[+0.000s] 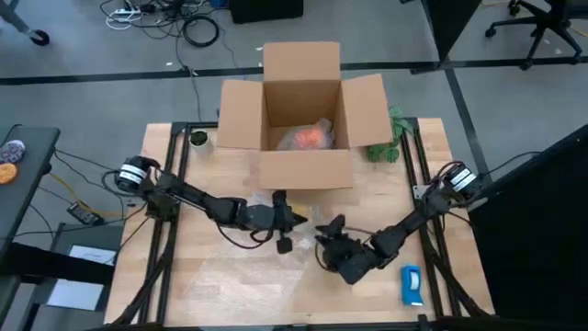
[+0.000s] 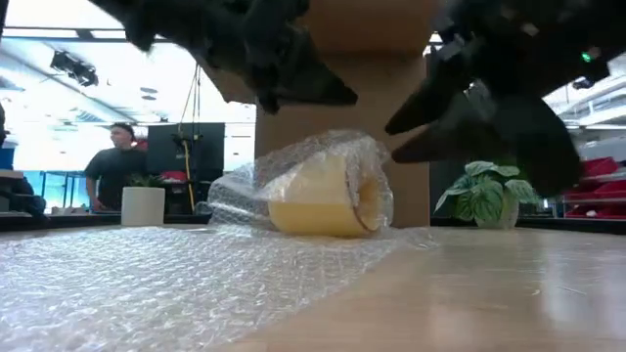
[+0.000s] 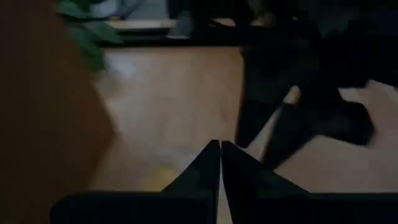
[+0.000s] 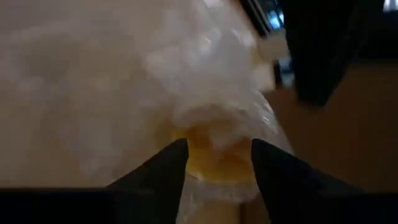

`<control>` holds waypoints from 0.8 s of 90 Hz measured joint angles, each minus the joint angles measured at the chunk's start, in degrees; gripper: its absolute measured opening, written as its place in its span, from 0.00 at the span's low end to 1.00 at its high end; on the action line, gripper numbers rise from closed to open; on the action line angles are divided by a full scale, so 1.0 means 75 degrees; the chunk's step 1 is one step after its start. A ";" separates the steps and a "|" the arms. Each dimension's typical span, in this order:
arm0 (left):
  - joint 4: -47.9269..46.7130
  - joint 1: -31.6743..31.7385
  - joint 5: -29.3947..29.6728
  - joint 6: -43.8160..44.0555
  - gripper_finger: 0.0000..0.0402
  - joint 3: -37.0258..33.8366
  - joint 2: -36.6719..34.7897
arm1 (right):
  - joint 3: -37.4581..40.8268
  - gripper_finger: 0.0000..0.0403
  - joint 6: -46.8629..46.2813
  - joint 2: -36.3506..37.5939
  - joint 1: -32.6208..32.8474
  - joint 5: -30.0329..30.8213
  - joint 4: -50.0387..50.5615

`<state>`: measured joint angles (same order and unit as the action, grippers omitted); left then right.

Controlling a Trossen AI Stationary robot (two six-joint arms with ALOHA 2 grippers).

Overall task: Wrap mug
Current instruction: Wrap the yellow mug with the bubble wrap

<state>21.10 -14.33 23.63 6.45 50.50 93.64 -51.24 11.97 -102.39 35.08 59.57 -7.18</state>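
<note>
A pale yellow mug (image 2: 323, 191) lies on its side on the table, loosely covered by bubble wrap (image 2: 293, 161) that spreads toward the near left (image 1: 230, 276). In the high view both grippers hide it. My left gripper (image 3: 220, 149) is shut and hovers just above the mug at its left (image 2: 337, 96). My right gripper (image 4: 216, 152) is open at the mug's right, and the wrapped mug (image 4: 217, 158) shows between its fingers. An orange thing in wrap (image 1: 310, 138) lies inside the cardboard box (image 1: 303, 101). My right gripper has its two fingers (image 4: 174, 158) on either side of the wrapped mug's end, coming down at a slant from the table's right. I cannot tell whether they touch the bubble wrap.
The open cardboard box stands at the far middle, its flaps spread. A small plant (image 1: 390, 138) is at its right and a white pot (image 1: 198, 140) at its left. A blue-and-white object (image 1: 412, 285) lies near the right front. A person (image 2: 119, 161) stands in the room behind.
</note>
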 joint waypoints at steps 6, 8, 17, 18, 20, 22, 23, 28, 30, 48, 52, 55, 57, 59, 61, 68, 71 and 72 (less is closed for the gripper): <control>-0.0335 0.0072 0.0557 0.0006 0.00 0.0009 -0.0204 | 0.0000 0.33 -0.0441 0.0000 -0.0109 -0.0372 -0.0464; -0.0395 0.0115 0.0689 0.0010 0.00 0.0009 -0.0246 | -0.0007 0.32 -0.0588 0.0000 -0.0160 -0.0559 -0.0581; -0.0357 0.0360 0.0739 0.0022 0.00 0.0006 -0.0258 | -0.0017 0.26 -0.1242 -0.0014 -0.0463 -0.1062 -0.0486; -0.0369 0.0388 0.0725 0.0024 0.00 0.0006 -0.0255 | -0.0016 0.25 -0.1306 -0.0017 -0.0489 -0.1048 -0.0437; -0.0378 0.0446 0.0724 0.0029 0.00 0.0006 -0.0223 | -0.0015 0.23 -0.1412 -0.0023 -0.0550 -0.1005 -0.0331; -0.0380 0.0501 0.0730 0.0052 0.00 0.0009 -0.0182 | -0.0012 0.22 -0.1500 -0.0026 -0.0592 -0.0941 -0.0230; -0.0386 0.0532 0.0732 0.0072 0.00 0.0009 -0.0163 | -0.0012 0.21 -0.1544 -0.0026 -0.0609 -0.0905 -0.0194; -0.0506 0.0650 0.0790 0.0183 0.00 0.0009 -0.0025 | -0.0012 0.16 -0.1692 -0.0026 -0.0680 -0.0805 -0.0140; -0.0544 0.0696 0.0790 0.0193 0.00 0.0006 0.0049 | -0.0012 0.14 -0.1726 -0.0026 -0.0702 -0.0798 -0.0162; -0.0209 0.0845 0.0606 0.0202 0.00 -0.0006 0.0758 | -0.0012 0.02 -0.1830 -0.0086 -0.1154 -0.1289 -0.0155; -0.0082 0.0843 0.0480 0.0203 0.00 -0.0006 0.0917 | -0.0012 0.02 -0.1839 -0.0155 -0.1325 -0.1442 -0.0226; 0.0095 0.0837 0.0419 0.0205 0.00 0.0004 0.1024 | -0.0017 0.02 -0.1825 -0.0224 -0.1447 -0.1517 -0.0295; 0.0168 0.0836 0.0345 0.0207 0.00 0.0011 0.1081 | -0.0017 0.02 -0.1811 -0.0272 -0.1520 -0.1558 -0.0294; 0.0235 0.0827 0.0326 0.0213 0.00 0.0009 0.1113 | -0.0014 0.02 -0.1757 -0.0346 -0.1599 -0.1579 -0.0342; 0.0326 0.0822 0.0296 0.0222 0.00 0.0009 0.1162 | -0.0012 0.01 -0.1724 -0.0421 -0.1686 -0.1653 -0.0450; 0.0573 0.0811 0.0285 0.0226 0.00 0.0015 0.1266 | -0.0012 0.00 -0.1546 -0.0700 -0.1968 -0.2231 -0.0908; 0.0554 0.0811 0.0255 0.0226 0.00 0.0015 0.1266 | -0.0012 0.00 -0.1505 -0.0829 -0.2046 -0.2469 -0.1111; 0.0545 0.0811 0.0250 0.0226 0.00 0.0015 0.1266 | -0.0012 0.00 -0.1488 -0.0863 -0.2063 -0.2521 -0.1132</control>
<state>25.19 -8.25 25.51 8.14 50.61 103.13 -51.33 0.81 -108.86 19.61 40.66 -15.67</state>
